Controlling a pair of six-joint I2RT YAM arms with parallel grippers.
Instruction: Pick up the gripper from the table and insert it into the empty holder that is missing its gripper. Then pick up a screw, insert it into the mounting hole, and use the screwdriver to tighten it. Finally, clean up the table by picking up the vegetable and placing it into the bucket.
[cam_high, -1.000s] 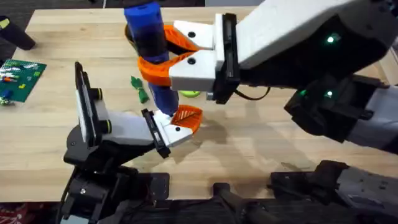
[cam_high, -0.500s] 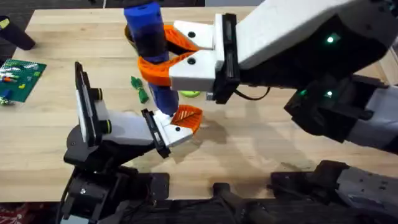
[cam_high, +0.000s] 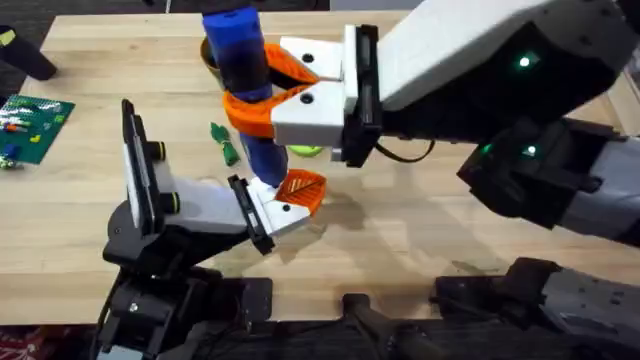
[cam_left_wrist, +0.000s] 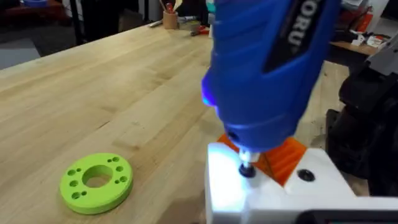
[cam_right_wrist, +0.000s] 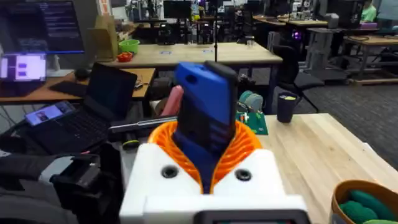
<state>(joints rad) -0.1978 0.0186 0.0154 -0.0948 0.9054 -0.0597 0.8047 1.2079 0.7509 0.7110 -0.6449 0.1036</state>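
My right end effector (cam_high: 262, 95) is clenched around the screwdriver (cam_high: 240, 70) at frame centre; I should keep its bit square on the gripper (cam_high: 290, 198), pressing gently.

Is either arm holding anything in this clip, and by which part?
The right gripper is shut on the thick bright-blue cylindrical screwdriver, clamped around the middle of its handle; its tip rests on the small orange finger's white base block.

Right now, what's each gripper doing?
Left: holding nothing.
Right gripper: closed on the screwdriver, its tip at the gripper on the holder.
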